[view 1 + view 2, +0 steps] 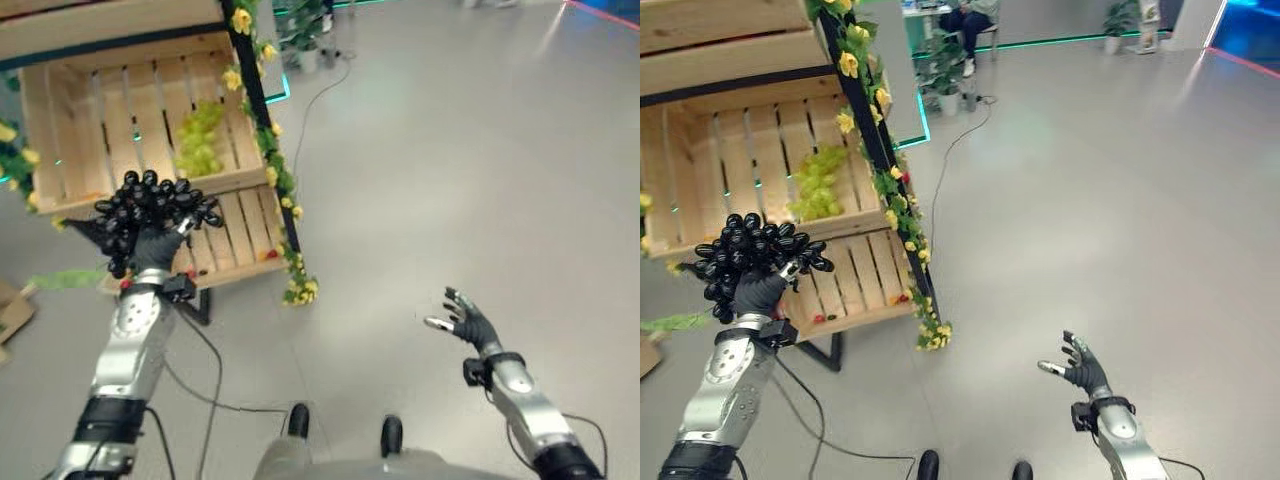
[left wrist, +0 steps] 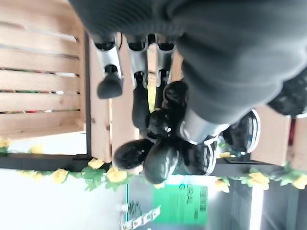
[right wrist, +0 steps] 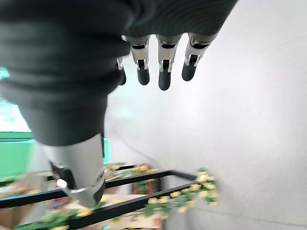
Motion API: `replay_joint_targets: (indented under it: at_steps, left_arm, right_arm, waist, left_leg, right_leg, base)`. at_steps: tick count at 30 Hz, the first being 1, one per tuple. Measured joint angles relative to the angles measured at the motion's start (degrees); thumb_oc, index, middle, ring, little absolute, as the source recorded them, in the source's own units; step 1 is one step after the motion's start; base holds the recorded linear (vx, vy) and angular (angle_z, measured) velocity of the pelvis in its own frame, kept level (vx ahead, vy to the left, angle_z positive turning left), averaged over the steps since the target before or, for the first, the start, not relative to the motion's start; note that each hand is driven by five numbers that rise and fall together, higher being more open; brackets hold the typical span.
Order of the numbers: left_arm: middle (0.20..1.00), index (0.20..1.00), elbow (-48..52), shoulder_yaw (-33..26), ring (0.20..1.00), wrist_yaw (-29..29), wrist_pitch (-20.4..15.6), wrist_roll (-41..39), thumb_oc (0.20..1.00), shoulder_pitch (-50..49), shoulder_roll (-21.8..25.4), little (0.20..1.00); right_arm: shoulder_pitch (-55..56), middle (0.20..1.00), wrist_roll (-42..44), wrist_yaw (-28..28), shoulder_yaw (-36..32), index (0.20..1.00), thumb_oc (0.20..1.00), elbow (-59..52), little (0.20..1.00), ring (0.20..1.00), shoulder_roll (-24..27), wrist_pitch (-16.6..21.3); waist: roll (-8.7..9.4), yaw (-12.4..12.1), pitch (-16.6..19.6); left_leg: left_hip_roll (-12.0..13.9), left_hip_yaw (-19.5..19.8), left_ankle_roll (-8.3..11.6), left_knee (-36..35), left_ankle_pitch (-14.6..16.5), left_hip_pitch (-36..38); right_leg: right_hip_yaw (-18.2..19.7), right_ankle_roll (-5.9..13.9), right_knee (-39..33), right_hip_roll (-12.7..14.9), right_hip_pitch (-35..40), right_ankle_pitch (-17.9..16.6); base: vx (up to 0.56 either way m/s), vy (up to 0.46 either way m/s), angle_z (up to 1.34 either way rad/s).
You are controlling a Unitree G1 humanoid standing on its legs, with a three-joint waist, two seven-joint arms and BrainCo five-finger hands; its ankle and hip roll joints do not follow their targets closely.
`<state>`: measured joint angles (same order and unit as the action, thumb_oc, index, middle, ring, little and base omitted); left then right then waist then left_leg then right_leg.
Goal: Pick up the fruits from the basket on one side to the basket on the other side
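Left hand [image 1: 150, 245]: raised in front of the shelf, fingers and thumb curled round a bunch of glossy black grapes [image 1: 150, 205]; the left wrist view shows dark fingertips [image 2: 109, 86] among the berries and the thumb pressed into the cluster. The bunch sits on top of the hand, level with the front board of the upper slatted wooden crate [image 1: 60, 120], touching neither crate as far as can be seen. A bunch of pale green grapes [image 1: 198, 140] lies inside that upper crate, toward its right end. Lower slatted wooden crate [image 1: 240, 235] just behind and below the hand; small red items at its front edge, too small to identify. Black shelf frame trimmed with yellow artificial flowers and green leaves [image 1: 275, 160]

Right hand [image 1: 465, 320]: raised over the grey floor [image 1: 450, 150], well apart from the shelf, fingers spread and straight, holding nothing
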<state>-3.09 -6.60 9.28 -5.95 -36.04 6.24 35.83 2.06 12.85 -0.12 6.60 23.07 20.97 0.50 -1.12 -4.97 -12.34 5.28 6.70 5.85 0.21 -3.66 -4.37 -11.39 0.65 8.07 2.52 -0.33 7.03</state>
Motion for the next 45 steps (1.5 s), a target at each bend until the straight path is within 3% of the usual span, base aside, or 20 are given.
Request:
replay_joint_targets:
  at_steps: [4,6,9,12,17,27,28,33,34,37,38,40,43,45]
  left_arm:
    - [0.2,0.2,-0.46,-1.48,0.2,0.79,0.03,-1.76,0.2,-2.64,0.37,0.2]
    - [0.2,0.2,-0.36,-1.88,0.2,1.01,-0.04,-1.82,0.2,-1.59,3.07,0.2]
    - [0.2,0.2,-0.56,-2.7,0.2,1.56,-0.04,-2.28,0.2,-0.2,5.96,0.2]
    - [0.2,0.2,-0.85,-3.47,0.2,1.53,-0.05,-3.66,0.2,1.07,11.35,0.2]
    - [0.2,0.2,-1.96,-3.79,0.2,1.46,-1.1,-5.89,0.2,1.86,15.4,0.2]
    - [0.2,0.2,-17.69,0.4,0.2,-0.37,-0.68,-10.41,0.2,10.57,27.91,0.2]
    - [0.2,0.2,-21.72,3.75,0.2,-1.33,-0.26,-10.28,0.2,14.06,30.48,0.2]
    - [0.2,0.2,-33.7,14.27,0.2,-4.61,2.11,-9.58,0.2,25.95,33.54,0.2]
    - [0.2,0.2,-39.27,20.19,0.2,-6.21,3.42,-7.4,0.2,30.98,35.02,0.2]
    - [0.2,0.2,-45.24,25.78,0.2,-8.2,4.93,-3.78,0.2,37.37,35.16,0.2]
    - [0.2,0.2,-50.47,32.97,0.2,-9.33,5.9,0.41,0.2,43.46,35.25,0.2]
    - [0.2,0.2,-53.41,37.68,0.2,-10.27,6.65,6.86,0.2,49.17,35.19,0.2]
    - [0.2,0.2,-55.52,42.36,0.2,-10.65,6.59,15.27,0.2,54.45,34.95,0.2]
    - [0.2,0.2,-55.56,41.77,0.2,-10.48,6.15,18.22,0.2,54.57,33.69,0.2]
  right_arm:
    - [2.66,1.0,-0.49,0.21,-1.32,1.0,1.0,0.32,1.0,1.0,-1.05,-0.63]
    - [2.2,1.0,-0.87,0.61,-1.09,1.0,1.0,0.12,1.0,1.0,-2.3,-0.67]
    - [0.47,1.0,-0.94,1.05,1.19,1.0,1.0,0.15,1.0,1.0,-2.92,-0.78]
    - [-1.75,1.0,-0.94,1.05,2.5,1.0,1.0,0.23,1.0,1.0,-3.44,-0.78]
    - [-1.32,1.0,-0.92,1.01,2.46,1.0,1.0,0.9,1.0,1.0,-3.38,-0.82]
    - [0.38,1.0,-0.91,1.08,4.4,1.0,1.0,3.14,1.0,1.0,-3.32,-0.86]
    - [0.28,1.0,-0.91,1.12,5.24,1.0,1.0,3.36,1.0,1.0,-3.21,-0.87]
    - [-0.18,1.0,-0.69,1.19,6.46,1.0,1.0,4.54,1.0,1.0,-3.26,-0.86]
    - [-0.38,1.0,-0.38,1.22,6.63,1.0,1.0,4.54,1.0,1.0,-3.29,-0.83]
    - [-0.48,1.0,-0.26,1.19,6.72,1.0,1.0,4.64,1.0,1.0,-2.94,-0.83]
    - [-0.68,1.0,0.05,1.18,7.4,1.0,1.0,4.73,1.0,1.0,-2.49,-0.81]
    - [-0.92,1.0,0.77,1.15,7.55,1.0,1.0,4.76,1.0,1.0,-2.43,-0.76]
    - [-1.33,1.0,1.33,1.08,7.77,1.0,1.0,4.79,1.0,1.0,-2.5,-0.68]
    - [-1.58,1.0,1.33,1.02,7.9,1.0,1.0,4.84,1.0,1.0,-2.53,-0.64]
  waist:
    - [-0.37,0.98,-0.23]
    - [0.01,1.1,-0.01]
    - [0.02,0.92,0.0]
    - [0.03,1.07,-0.03]
    - [-0.08,1.14,0.03]
    - [0.11,1.29,1.41]
    - [0.09,1.26,1.46]
    - [0.01,2.36,2.73]
    - [0.0,2.85,2.82]
    - [0.06,4.31,2.85]
    - [0.21,4.21,3.24]
    - [0.44,4.48,3.38]
    - [0.63,5.85,3.34]
    - [0.62,6.31,3.29]
  left_leg:
    - [-2.87,-0.11,-2.02,-3.32,-1.22,4.89]
    - [-4.6,-0.67,-3.11,-4.52,-1.75,5.03]
    - [-5.23,-1.43,-3.46,-5.03,-1.64,4.85]
    - [-5.02,-1.36,-3.48,-5.12,-1.57,5.08]
    - [-4.72,-1.71,-3.23,-5.17,-1.59,5.63]
    - [-4.58,-1.7,-3.18,-5.13,-2.18,4.42]
    - [-4.55,-1.71,-3.18,-5.12,-2.2,4.37]
    - [-4.5,-1.81,-3.12,-5.14,-2.36,3.56]
    - [-4.46,-1.96,-3.13,-5.14,-2.4,3.56]
    - [-4.44,-2.19,-3.16,-5.14,-2.46,3.29]
    - [-4.27,-2.69,-3.13,-5.14,-2.48,2.6]
    - [-4.15,-3.54,-3.19,-5.13,-2.67,1.58]
    - [-4.22,-4.0,-3.32,-5.13,-2.93,0.58]
    - [-4.14,-4.69,-3.32,-5.15,-2.9,0.69]
  right_leg:
    - [0.0,2.59,-7.31,2.03,6.52,-3.45]
    - [2.04,3.94,-10.9,3.55,7.51,-5.05]
    - [3.48,4.63,-13.31,4.22,7.9,-6.54]
    - [3.55,4.66,-13.31,4.04,8.05,-6.53]
    - [3.57,4.45,-13.62,3.78,8.35,-6.5]
    - [3.33,4.28,-13.35,3.66,7.08,-7.2]
    - [3.31,4.28,-13.33,3.65,7.02,-7.2]
    - [3.3,4.27,-13.36,3.64,6.15,-7.3]
    - [3.39,4.26,-13.36,3.63,6.04,-7.39]
    - [3.67,4.25,-13.34,3.64,5.6,-7.52]
    - [4.02,4.18,-13.33,3.57,4.78,-7.69]
    - [4.57,4.23,-13.29,3.57,3.17,-8.35]
    - [4.79,4.37,-13.27,3.69,2.0,-8.79]
    - [4.84,4.34,-13.28,3.74,1.81,-8.98]
  base:
    - [0.19,0.172,-0.01]
    - [0.09,0.104,-0.01]
    - [0.05,0.053,-0.12]
    - [0.02,0.016,-0.02]
    - [0.01,0.003,-0.04]
    - [0.0,-0.001,-0.01]
    - [0.0,0.0,0.0]
    - [0.0,0.002,-0.01]
    - [-0.01,0.007,-0.05]
    - [0.0,0.023,-0.06]
    - [0.01,0.012,-0.17]
    - [-0.01,0.028,-0.22]
    - [-0.01,0.038,-0.11]
    - [-0.01,0.039,-0.17]
